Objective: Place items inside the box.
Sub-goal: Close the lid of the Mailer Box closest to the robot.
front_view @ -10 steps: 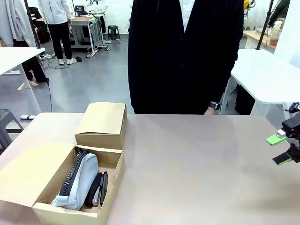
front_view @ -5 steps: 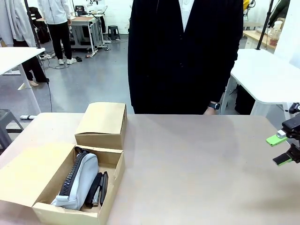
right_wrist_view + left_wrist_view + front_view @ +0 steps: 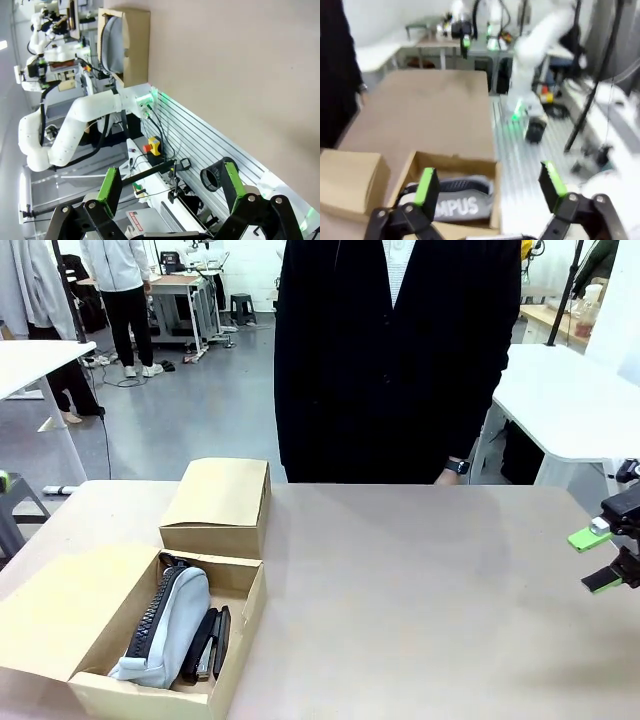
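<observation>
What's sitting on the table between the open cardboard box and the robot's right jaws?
Nothing: in the front view the tabletop is bare from the open box, holding a grey pencil case, across to the right gripper.

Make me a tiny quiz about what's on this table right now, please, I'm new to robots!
1. True or false: the grey pencil case lies inside the open box.
2. What black item lies beside it on its right in the front view?
3. The right gripper is: A) open, holding nothing; B) shut on a marker.

Key: 1 true. 2 the black stapler. 3 A.
</observation>
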Motion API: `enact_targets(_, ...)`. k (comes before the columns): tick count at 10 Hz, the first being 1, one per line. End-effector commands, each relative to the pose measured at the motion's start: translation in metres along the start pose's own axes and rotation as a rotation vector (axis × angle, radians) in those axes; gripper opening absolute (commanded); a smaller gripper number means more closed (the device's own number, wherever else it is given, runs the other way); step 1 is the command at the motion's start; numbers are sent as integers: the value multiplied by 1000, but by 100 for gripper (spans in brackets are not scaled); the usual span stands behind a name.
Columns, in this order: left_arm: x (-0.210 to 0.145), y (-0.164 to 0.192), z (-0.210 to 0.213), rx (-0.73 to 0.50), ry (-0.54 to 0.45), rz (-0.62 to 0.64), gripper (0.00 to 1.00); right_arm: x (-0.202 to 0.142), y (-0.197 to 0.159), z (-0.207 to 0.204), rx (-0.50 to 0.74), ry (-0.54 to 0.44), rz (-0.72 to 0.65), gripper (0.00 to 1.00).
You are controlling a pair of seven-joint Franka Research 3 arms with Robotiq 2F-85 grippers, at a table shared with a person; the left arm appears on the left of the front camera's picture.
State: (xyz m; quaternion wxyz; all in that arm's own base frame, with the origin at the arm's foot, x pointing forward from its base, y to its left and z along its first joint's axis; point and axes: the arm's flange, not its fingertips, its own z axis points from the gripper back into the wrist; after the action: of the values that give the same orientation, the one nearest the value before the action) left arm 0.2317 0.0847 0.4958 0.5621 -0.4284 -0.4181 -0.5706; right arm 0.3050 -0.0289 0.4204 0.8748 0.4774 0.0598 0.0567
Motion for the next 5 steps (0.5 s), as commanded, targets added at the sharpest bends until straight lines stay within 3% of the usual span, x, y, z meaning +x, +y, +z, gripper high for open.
enact_targets(1, -53, 18, 6, 74, 134, -524, 100, 0, 3, 1, 19, -9, -7, 100)
enact_targets(2, -74, 19, 2, 148, 225, -588, 100, 0, 3, 1, 19, -9, -7, 100)
enact_targets(3, -79, 36, 9, 299, 241, -520, 100, 0, 3, 1, 19, -9, -7, 100)
enact_targets(4, -39, 20, 7, -3, 160, -288, 100, 0, 3, 1, 19, -9, -7, 100)
enact_targets(5, -39, 20, 7, -3, 160, -288, 100, 0, 3, 1, 19, -9, -7, 100)
